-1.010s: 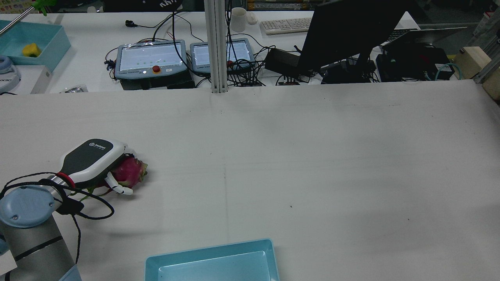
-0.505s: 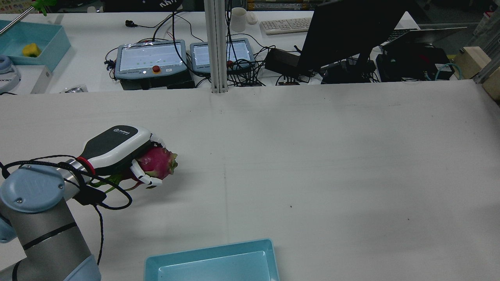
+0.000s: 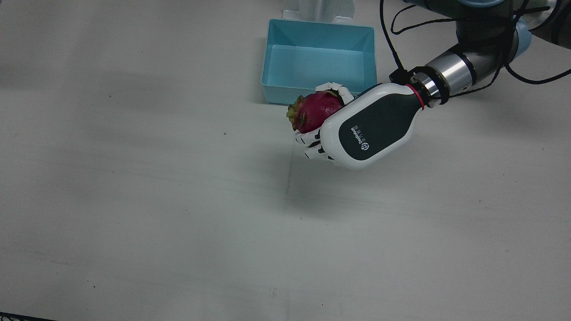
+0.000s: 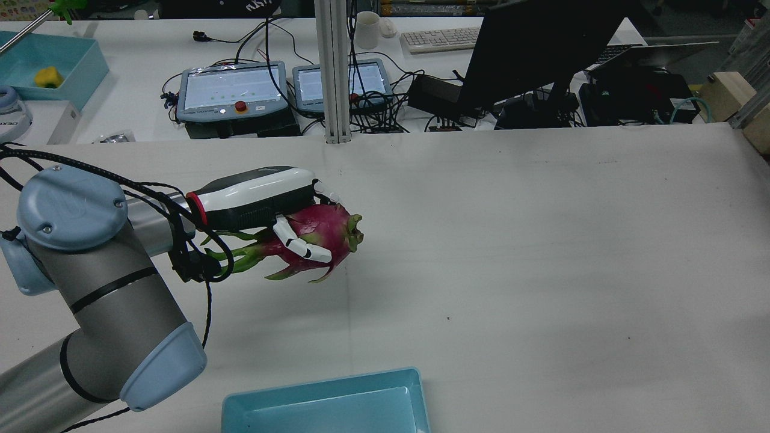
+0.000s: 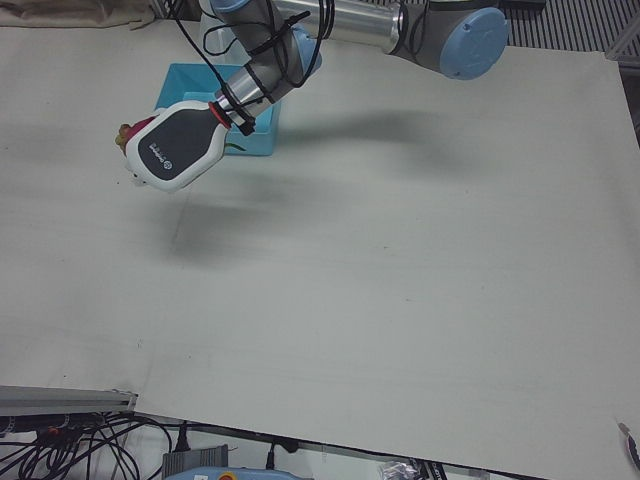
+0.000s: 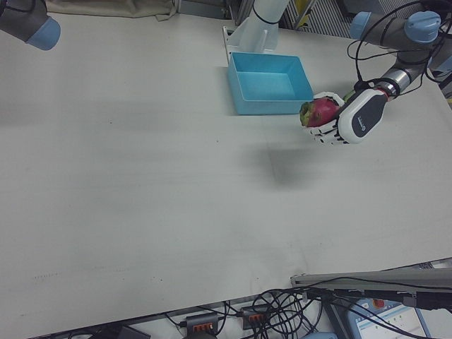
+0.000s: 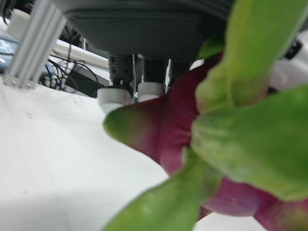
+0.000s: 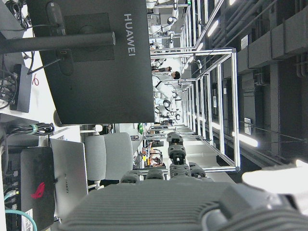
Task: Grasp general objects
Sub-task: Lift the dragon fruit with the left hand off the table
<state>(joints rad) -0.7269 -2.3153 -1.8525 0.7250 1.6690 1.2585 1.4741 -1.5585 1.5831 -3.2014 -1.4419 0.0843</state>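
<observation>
A dragon fruit (image 4: 319, 237) is gripped by the left hand (image 4: 255, 195), whose white fingers (image 4: 298, 245) are wrapped around its red body from above and from the side. The fruit is held clear of the table (image 4: 511, 240), its shadow falling on the bare surface below in the front view.

The long axis of the fruit lies roughly level and in line with the hand. In the rear view the blunt end with its small green tip points toward that view's right, away from the wrist, while the long green leaves trail back under the palm toward the arm. In the front view the same blunt end (image 3: 296, 113) points to the view's left, and the fruit (image 3: 314, 116) is seen just in front of the near wall of the blue tray (image 3: 374, 58) — higher than it, not inside it. In the left hand view the green leaves (image 7: 240, 125) fill much of the right side of the picture, with the red skin behind them.

The right hand is shown only in its own view, as a dark housing (image 8: 159, 207) at the bottom edge; whether its fingers are apart or clenched cannot be told. 1 upper joint of the right arm (image 6: 32, 21) appears at the top left corner of the right-front view.
</observation>
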